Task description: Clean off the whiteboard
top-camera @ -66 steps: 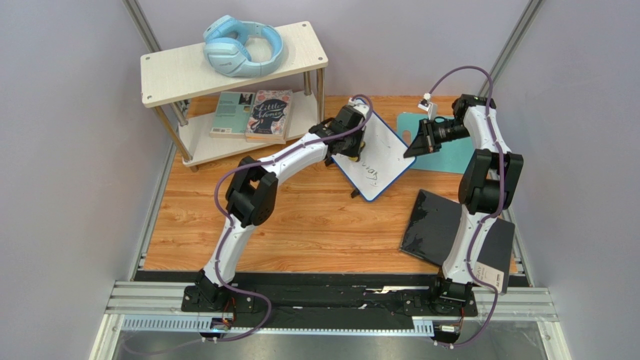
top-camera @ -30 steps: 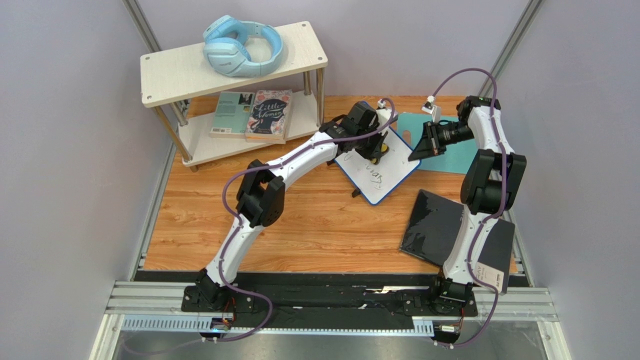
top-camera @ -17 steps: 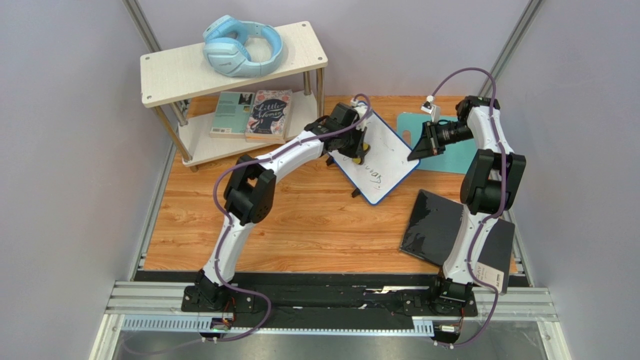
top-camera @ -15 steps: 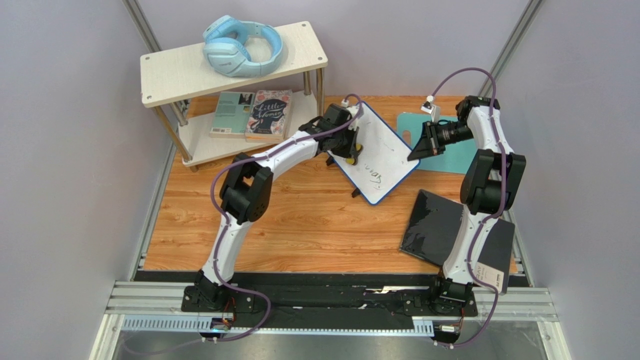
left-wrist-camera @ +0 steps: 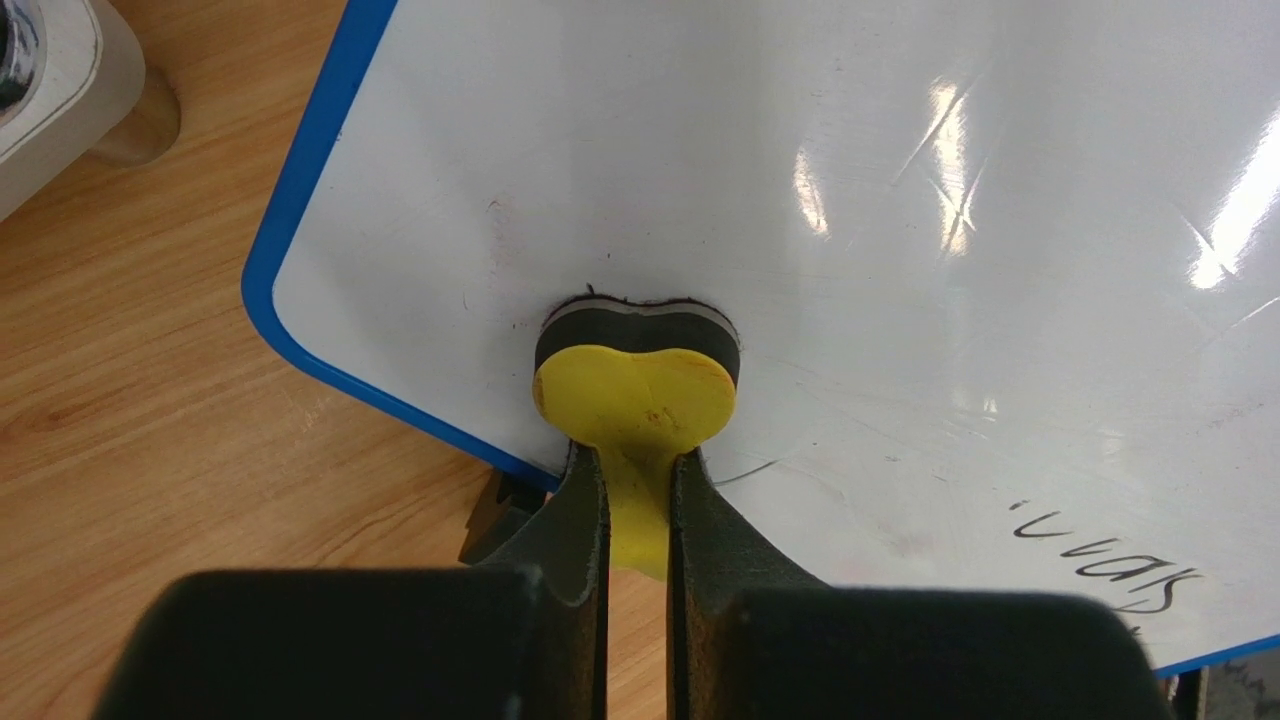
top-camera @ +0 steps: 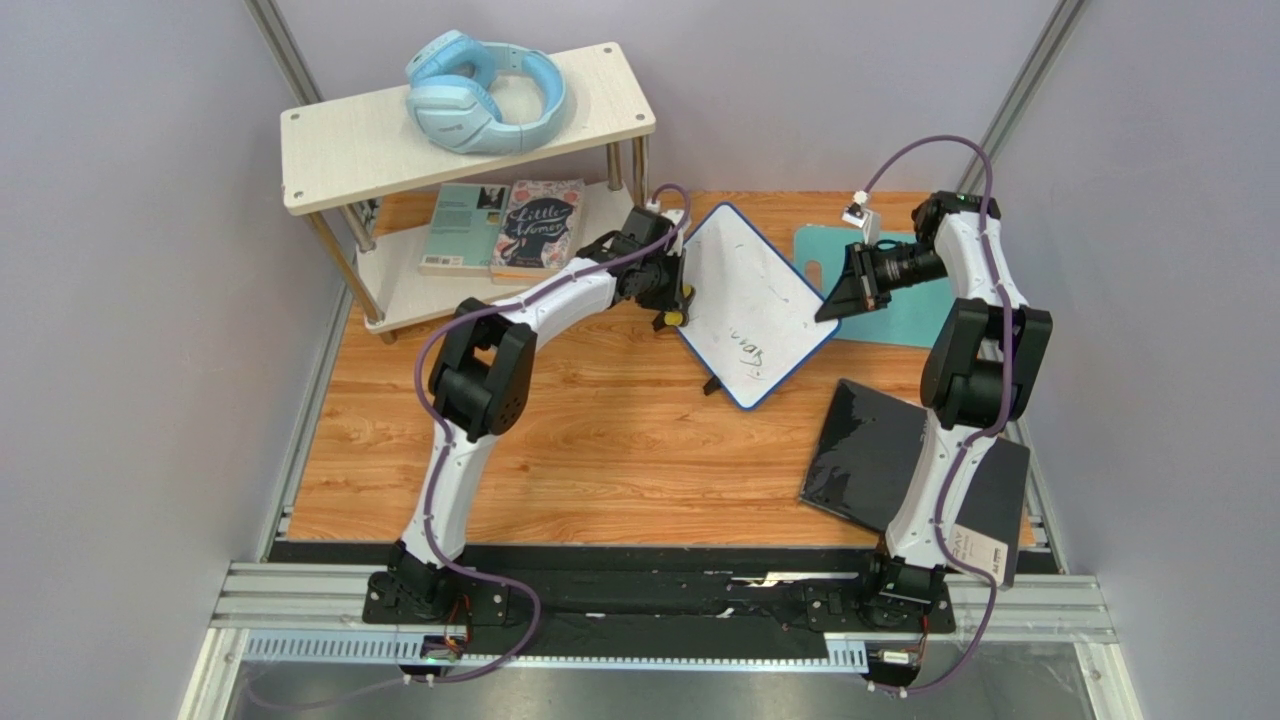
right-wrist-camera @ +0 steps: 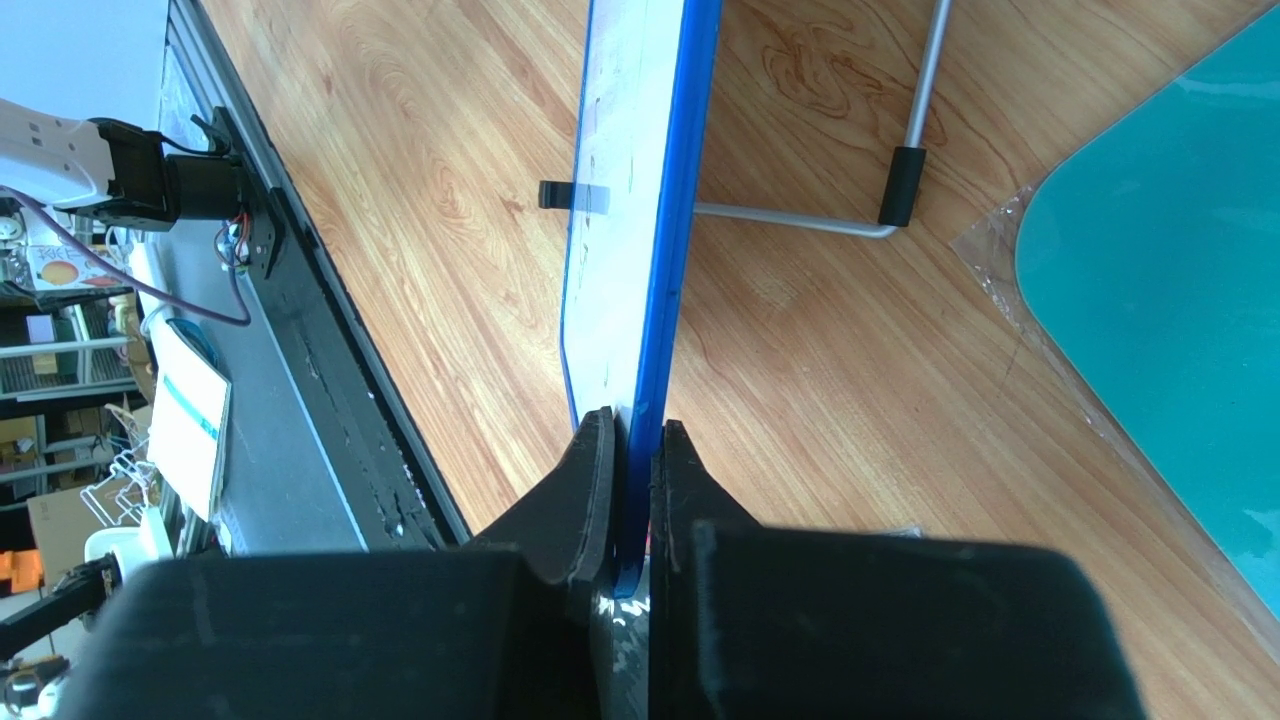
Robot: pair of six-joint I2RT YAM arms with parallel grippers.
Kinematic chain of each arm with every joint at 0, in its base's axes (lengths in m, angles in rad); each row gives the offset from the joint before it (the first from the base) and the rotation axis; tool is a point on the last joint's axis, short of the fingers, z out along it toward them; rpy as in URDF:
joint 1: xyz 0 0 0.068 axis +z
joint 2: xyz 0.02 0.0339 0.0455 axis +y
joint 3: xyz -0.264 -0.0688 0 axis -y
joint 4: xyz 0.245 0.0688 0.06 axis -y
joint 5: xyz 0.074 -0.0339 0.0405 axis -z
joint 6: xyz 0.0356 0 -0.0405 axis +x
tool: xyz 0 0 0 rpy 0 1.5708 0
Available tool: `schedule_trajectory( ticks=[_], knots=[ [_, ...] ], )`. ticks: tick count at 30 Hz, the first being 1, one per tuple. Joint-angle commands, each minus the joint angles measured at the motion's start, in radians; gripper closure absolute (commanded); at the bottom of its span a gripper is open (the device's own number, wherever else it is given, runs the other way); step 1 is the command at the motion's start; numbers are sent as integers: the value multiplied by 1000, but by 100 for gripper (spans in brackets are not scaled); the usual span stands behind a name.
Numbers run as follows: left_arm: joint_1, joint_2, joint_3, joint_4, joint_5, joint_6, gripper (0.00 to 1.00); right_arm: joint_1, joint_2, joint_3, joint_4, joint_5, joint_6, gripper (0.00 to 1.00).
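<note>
The whiteboard (top-camera: 759, 293), white with a blue frame, stands tilted on the wooden table. In the left wrist view my left gripper (left-wrist-camera: 639, 458) is shut on the yellow handle of an eraser (left-wrist-camera: 639, 383). The eraser's black felt presses on the whiteboard (left-wrist-camera: 842, 210) near its left edge. Dark handwriting (left-wrist-camera: 1104, 552) shows at the board's lower right. From above, the left gripper (top-camera: 670, 288) sits at the board's left side. My right gripper (top-camera: 828, 306) is shut on the board's right corner, pinching the blue frame (right-wrist-camera: 663, 225) between its fingertips (right-wrist-camera: 639, 438).
A two-level shelf (top-camera: 601, 113) stands at the back left with blue headphones (top-camera: 484, 93) on top and books (top-camera: 511, 225) below. A teal mat (top-camera: 902, 318) lies behind the right gripper. A black glossy panel (top-camera: 869, 447) lies at the right front.
My left gripper has swept the eraser leftward across the board, from near its middle to its left edge. The right gripper and the board have stayed put.
</note>
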Motion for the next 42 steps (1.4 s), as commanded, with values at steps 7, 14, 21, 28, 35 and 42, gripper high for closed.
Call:
schedule_trajectory(
  ticks=[7, 14, 21, 28, 35, 42],
  knots=[
    [-209, 28, -27, 155, 16, 145, 100, 16, -12, 25, -210, 101, -168, 100],
    [-217, 19, -99, 278, 172, 144, 100, 16, -12, 25, -210, 105, -168, 100],
    [-131, 19, -100, 252, 60, 78, 100, 16, -13, 21, -210, 102, -168, 100],
    [-27, -28, -87, 246, -20, 36, 100, 16, -15, 15, -210, 102, -173, 100],
    [-31, -15, -47, 215, 55, 33, 100, 16, -15, 18, -210, 93, -173, 100],
    [-189, -12, -36, 155, 59, 187, 100, 16, -12, 15, -210, 90, -173, 100]
  ],
)
